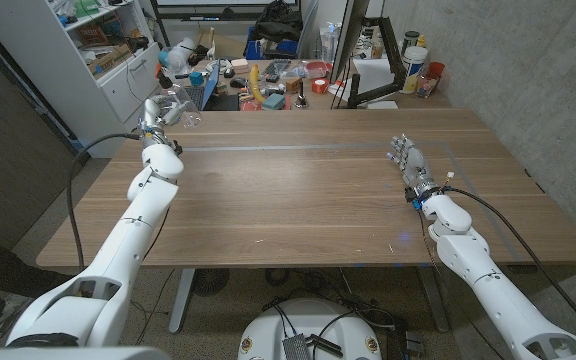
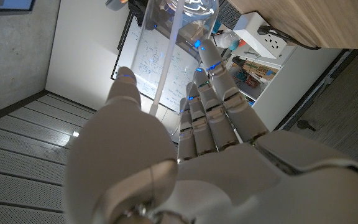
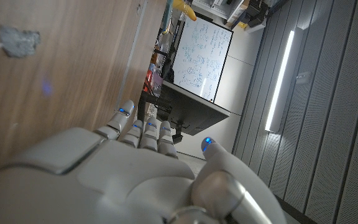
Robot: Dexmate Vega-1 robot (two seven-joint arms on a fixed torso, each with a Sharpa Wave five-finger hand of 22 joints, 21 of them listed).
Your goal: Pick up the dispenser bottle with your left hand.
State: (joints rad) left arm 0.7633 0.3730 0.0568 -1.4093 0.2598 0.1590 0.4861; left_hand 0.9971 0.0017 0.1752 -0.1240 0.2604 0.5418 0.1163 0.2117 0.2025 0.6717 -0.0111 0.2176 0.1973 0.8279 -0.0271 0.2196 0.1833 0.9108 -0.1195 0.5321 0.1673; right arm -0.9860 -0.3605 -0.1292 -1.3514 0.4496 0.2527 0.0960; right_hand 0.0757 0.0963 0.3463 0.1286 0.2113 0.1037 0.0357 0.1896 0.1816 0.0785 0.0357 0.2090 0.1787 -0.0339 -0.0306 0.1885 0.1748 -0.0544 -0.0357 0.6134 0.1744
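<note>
Wood-grain surface [image 1: 308, 190] with a pale line running across it near the far side. Right side is a grey concrete wall [image 1: 528, 70]. Back left there's a white shelf unit [image 1: 108, 55] stuffed with stuff, and a cluttered bench [image 1: 268, 80] behind the far edge. Whiteboard [image 3: 204, 53] covered in writing, plus a long strip light [image 3: 280, 81] on a ribbed grey wall.

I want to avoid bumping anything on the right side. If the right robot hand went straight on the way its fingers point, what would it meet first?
Likely nothing soon: the right robot hand points toward the far edge of the table, over bare wood. Past the edge stands clutter, though depth is unclear.
</note>
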